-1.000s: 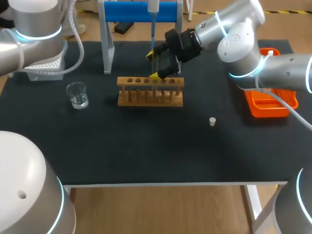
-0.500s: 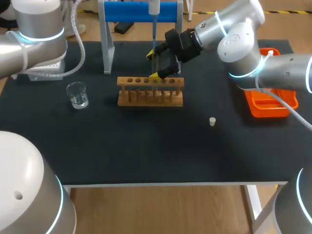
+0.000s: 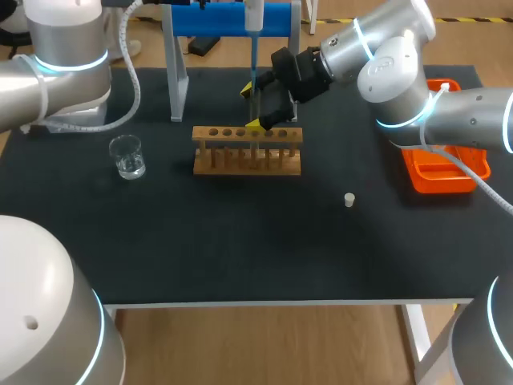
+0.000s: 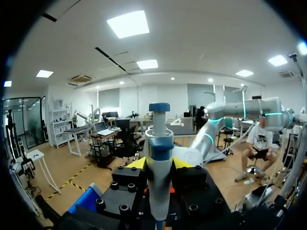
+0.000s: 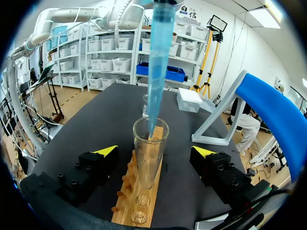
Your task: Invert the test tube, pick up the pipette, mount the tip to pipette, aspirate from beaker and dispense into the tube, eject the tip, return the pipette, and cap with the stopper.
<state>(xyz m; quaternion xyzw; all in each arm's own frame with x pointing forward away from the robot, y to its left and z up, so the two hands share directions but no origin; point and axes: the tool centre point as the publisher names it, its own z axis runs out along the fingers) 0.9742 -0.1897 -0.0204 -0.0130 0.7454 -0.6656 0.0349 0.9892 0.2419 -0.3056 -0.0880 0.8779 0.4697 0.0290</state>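
Right gripper [image 3: 255, 108], seen from the head view, hangs over the far side of the wooden rack [image 3: 247, 150], its yellow tips standing apart. The pipette [image 3: 252, 11] comes straight down from above, and its blue tip [image 3: 253, 68] runs down between those fingers. The beaker [image 3: 127, 156] stands on the table [image 3: 240, 241] well to the left of the rack. The stopper [image 3: 349, 200] lies alone to the rack's right, near the orange tray [image 3: 449, 172].

From the left wrist view, the left gripper [image 4: 158, 165] is clamped on the pipette [image 4: 159, 143], one yellow tip showing on each side of its body.

From the right wrist view, the right gripper [image 5: 154, 153] is spread wide. The test tube [image 5: 148, 139] stands upright between its fingers, touching neither, and appears seated in the rack [image 5: 144, 196]. The tip [image 5: 156, 72] has its point just inside the tube's mouth. Whether it holds liquid cannot be told.

The step in hand looks like dispensing into the tube. The next move calls for pressing the plunger with the tip centred in the mouth, then lifting straight up so the tip does not catch the glass rim. Ejecting the tip, returning the pipette and capping are not yet done.
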